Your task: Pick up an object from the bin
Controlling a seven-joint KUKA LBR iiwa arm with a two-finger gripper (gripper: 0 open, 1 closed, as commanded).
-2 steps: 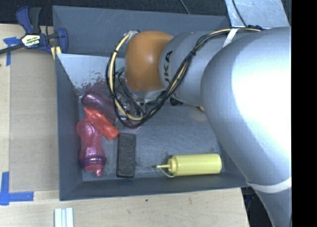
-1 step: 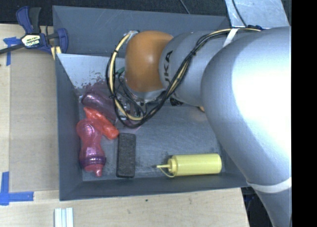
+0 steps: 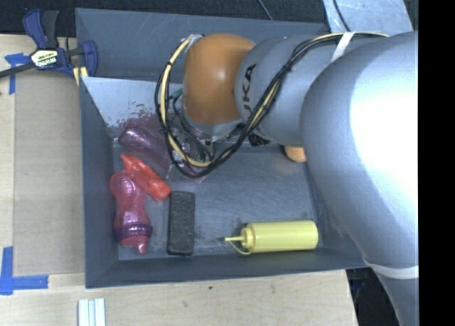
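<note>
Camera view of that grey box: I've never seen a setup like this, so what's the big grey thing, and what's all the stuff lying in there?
The camera looks down from above into a grey metal bin. The big grey shape coming in from the right is a robot arm; the orange dome and the cables are parts of it. Its hand hangs under that dome, over the bin's upper left part, beside a purplish thing. Whether it holds anything can't be seen. On the bin floor lie a pink bottle, an orange-red piece, a black block and a yellow squeeze bottle on its side. A small orange thing peeks out beside the arm.
</note>
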